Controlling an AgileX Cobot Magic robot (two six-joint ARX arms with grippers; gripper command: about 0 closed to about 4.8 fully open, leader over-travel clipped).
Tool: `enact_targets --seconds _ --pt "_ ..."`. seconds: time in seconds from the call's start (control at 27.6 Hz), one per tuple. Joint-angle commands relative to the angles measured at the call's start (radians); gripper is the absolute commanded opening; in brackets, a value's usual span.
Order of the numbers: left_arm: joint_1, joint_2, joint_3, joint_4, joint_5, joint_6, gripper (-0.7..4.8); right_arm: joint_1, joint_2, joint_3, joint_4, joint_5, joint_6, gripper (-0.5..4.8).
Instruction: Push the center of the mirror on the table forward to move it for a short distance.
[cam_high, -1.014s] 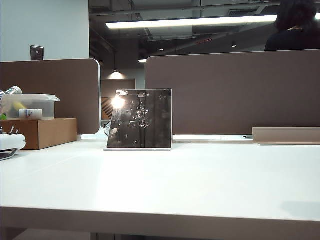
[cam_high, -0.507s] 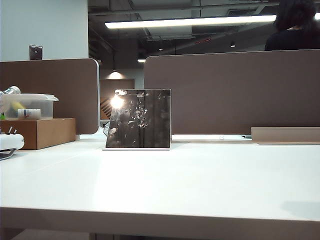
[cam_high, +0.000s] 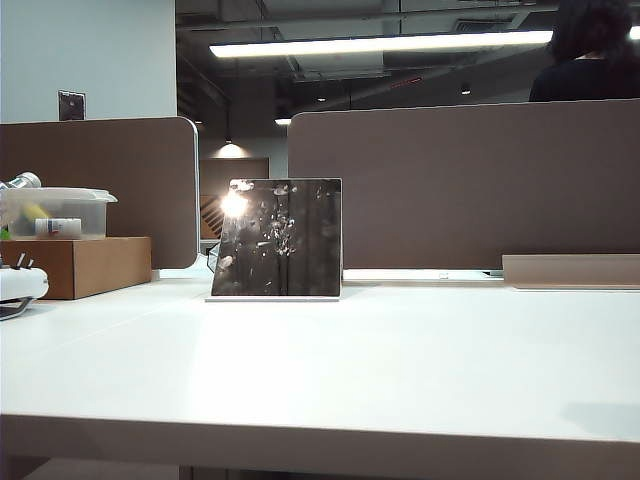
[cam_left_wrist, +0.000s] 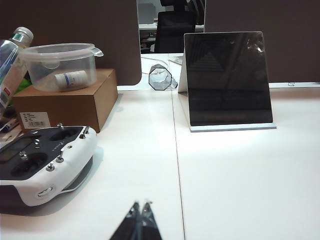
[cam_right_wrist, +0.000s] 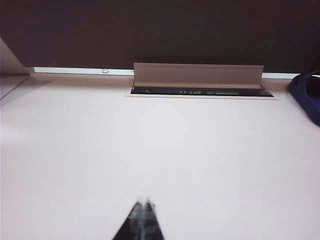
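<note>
Left gripper (cam_left_wrist: 140, 210) hovers low over the table (cam_high: 400, 370), fingers pressed together, well short of the mirror (cam_left_wrist: 227, 80). Right gripper (cam_right_wrist: 144, 207) likewise closed, facing a cable tray (cam_right_wrist: 197, 76). The left wrist and exterior views show a controller (cam_left_wrist: 40, 160) left of the mirror.

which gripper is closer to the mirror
Left. The left gripper, shut, sits back from the mirror, which shows ahead in its view. The right gripper, shut, faces bare table; no mirror there.
</note>
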Motion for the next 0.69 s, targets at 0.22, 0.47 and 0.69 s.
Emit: enact_targets --seconds 0.22,0.47,0.69 --pt "-0.026 0.001 0.000 0.017 -0.056 -0.011 -0.04 0.000 0.001 -0.004 0.015 0.003 0.000 -0.05" --pt "-0.024 0.001 0.000 0.016 -0.054 -0.021 -0.04 0.000 0.001 -0.004 0.015 0.003 0.000 -0.05" --pt "-0.023 0.001 0.000 0.016 -0.044 -0.021 -0.04 0.000 0.001 -0.004 0.014 0.003 0.000 -0.05"
